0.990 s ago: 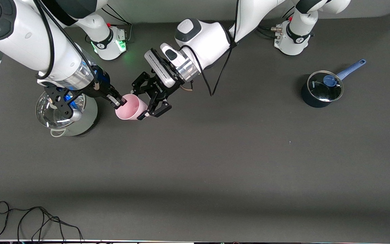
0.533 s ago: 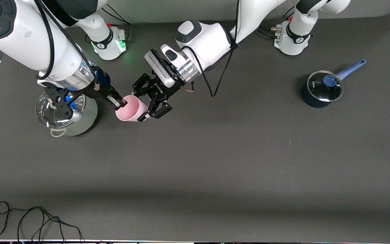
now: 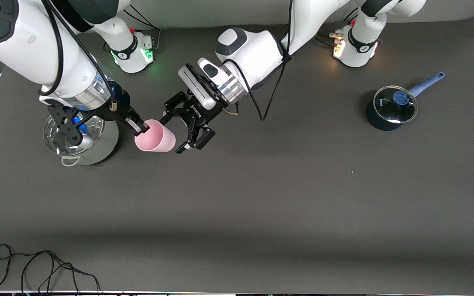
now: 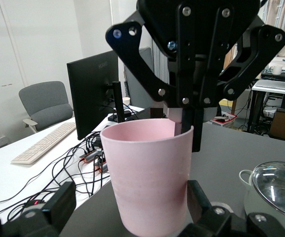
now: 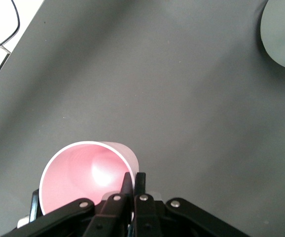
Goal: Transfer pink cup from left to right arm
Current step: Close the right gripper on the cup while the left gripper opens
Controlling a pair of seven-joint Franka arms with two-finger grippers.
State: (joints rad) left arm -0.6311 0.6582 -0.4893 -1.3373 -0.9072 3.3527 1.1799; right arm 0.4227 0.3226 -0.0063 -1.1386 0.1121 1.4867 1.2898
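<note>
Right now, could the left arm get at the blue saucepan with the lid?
Probably yes: the left gripper is open, off the pink cup, and bare table lies between it and the blue saucepan.

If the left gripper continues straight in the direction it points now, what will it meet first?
Most likely the pink cup again: the open left gripper points at its side, which sits between the fingers. The right gripper pinches the cup's rim, with the silver lidded pot farther along, though depth is uncertain.

Pale-pink cup (image 3: 155,141), navy pot (image 3: 386,112) w/ blue handle, pale-green pot (image 3: 97,150), dark grey table (image 3: 261,197), black grippers.
</note>
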